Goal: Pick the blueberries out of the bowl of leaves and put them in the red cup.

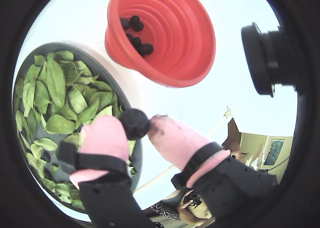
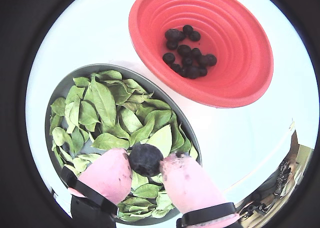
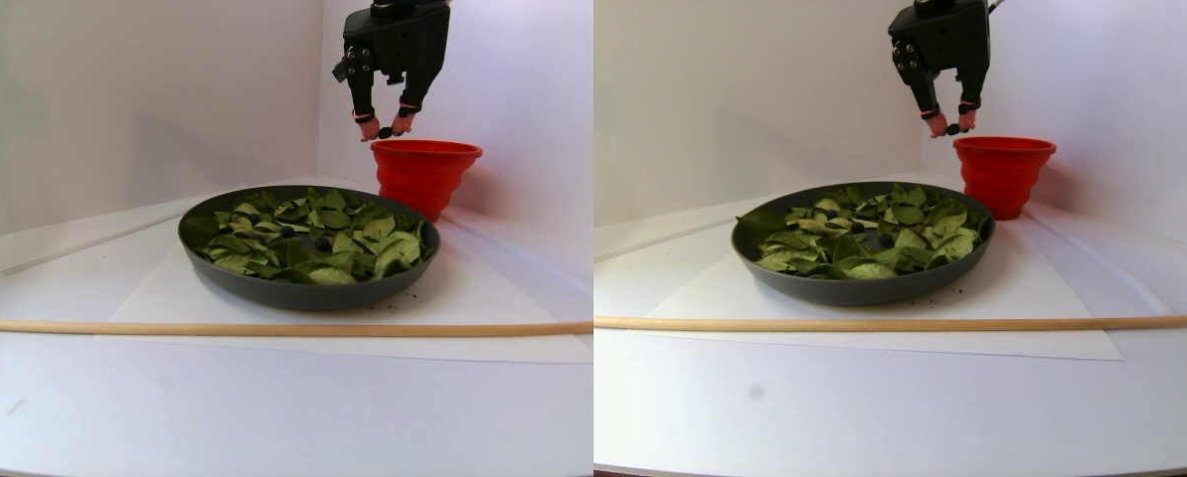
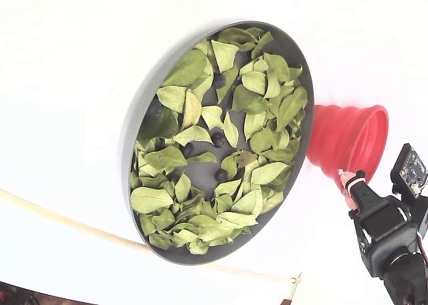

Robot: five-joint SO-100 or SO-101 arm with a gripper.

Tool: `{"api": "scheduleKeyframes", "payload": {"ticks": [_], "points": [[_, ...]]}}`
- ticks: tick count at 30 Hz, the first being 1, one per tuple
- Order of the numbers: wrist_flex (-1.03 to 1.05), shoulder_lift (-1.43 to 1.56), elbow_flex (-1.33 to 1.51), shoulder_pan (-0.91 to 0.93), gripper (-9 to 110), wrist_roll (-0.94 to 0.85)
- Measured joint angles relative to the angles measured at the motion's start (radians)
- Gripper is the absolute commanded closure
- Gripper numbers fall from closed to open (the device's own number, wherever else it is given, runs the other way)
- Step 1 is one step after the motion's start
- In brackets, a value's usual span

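1. A blueberry [image 2: 145, 159] is clamped between the pink tips of the pincer [image 2: 146, 170].
2. The pincer is held above the bowl [image 2: 65, 85] rim, beside the red cup [image 2: 240, 88].
3. Several blueberries [image 2: 187, 55] are seen inside the red cup.

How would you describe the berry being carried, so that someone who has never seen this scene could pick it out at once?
Start at the big grey bowl of green leaves, beside the red cup. Above the bowl's rim hangs the end effector with pink fingertips. The blueberry pinched between them is the only one held in the air, not lying in a dish.
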Motion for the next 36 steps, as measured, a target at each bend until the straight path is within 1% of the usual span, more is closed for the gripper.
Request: {"api": "scheduleKeyframes", "payload": {"ticks": [16,36], "points": [[0.0,-0.008,-0.127,0.063,91,-0.015],[-0.023,-0.196,-0.287,0.115,89,-0.015]]}}
